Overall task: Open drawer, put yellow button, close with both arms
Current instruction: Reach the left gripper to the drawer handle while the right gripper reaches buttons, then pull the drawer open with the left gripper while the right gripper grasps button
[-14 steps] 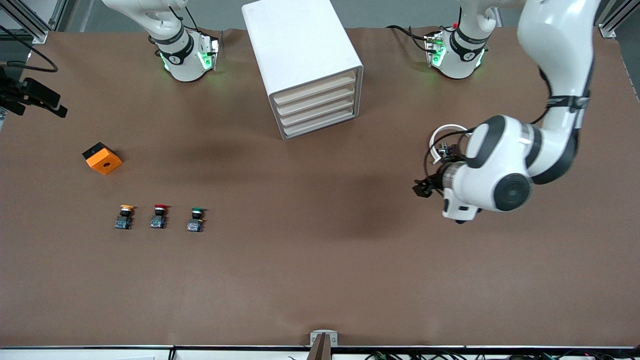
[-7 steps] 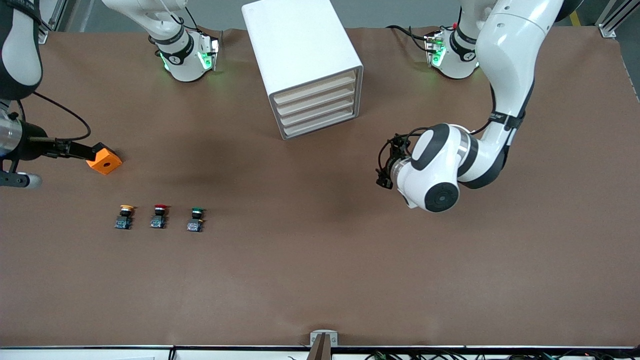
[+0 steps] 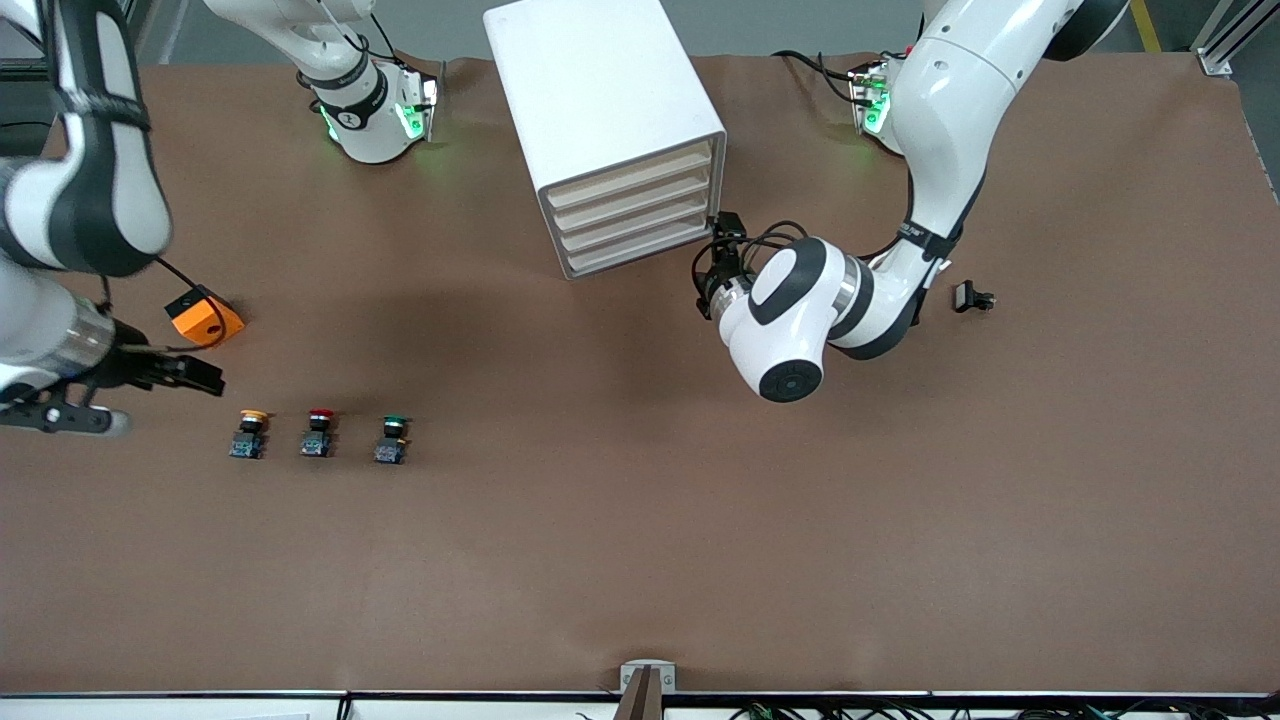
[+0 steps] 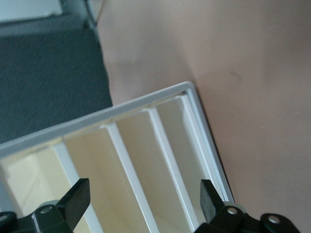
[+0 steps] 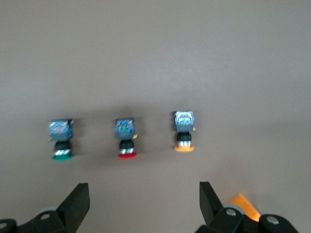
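Note:
The white cabinet [image 3: 610,110] stands at the back middle with four cream drawer fronts [image 3: 632,208], all shut. My left gripper [image 3: 724,237] is open and empty, just in front of the drawers at their left-arm end. The left wrist view shows its open fingers [image 4: 77,196] close before the drawer slats [image 4: 131,160]. The yellow button [image 3: 250,431] stands at the right arm's end of a row of three buttons. My right gripper [image 3: 200,377] is open and empty, above the table between the orange cube and the yellow button. The button also shows in the right wrist view [image 5: 184,132].
A red button [image 3: 318,431] and a green button [image 3: 392,438] stand beside the yellow one. An orange cube with a hole [image 3: 204,317] lies farther from the camera than the buttons. A small black part [image 3: 973,297] lies toward the left arm's end.
My left arm has swung in from the left arm's end to the drawer fronts. My right arm has come into view and moved past the orange cube toward the yellow button.

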